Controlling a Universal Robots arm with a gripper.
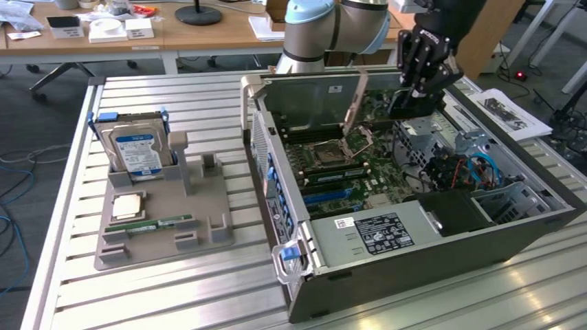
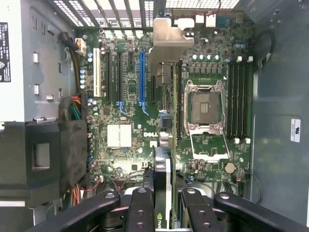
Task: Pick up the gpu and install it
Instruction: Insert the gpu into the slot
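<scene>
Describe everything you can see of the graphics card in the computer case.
The graphics card stands on edge, seen from above as a thin green board with a black cooler on one side. A bent silver metal bracket caps its end near the case's vented rear wall. The hand clamps its other end from both sides, holding it over the motherboard beside the blue slot.
</scene>
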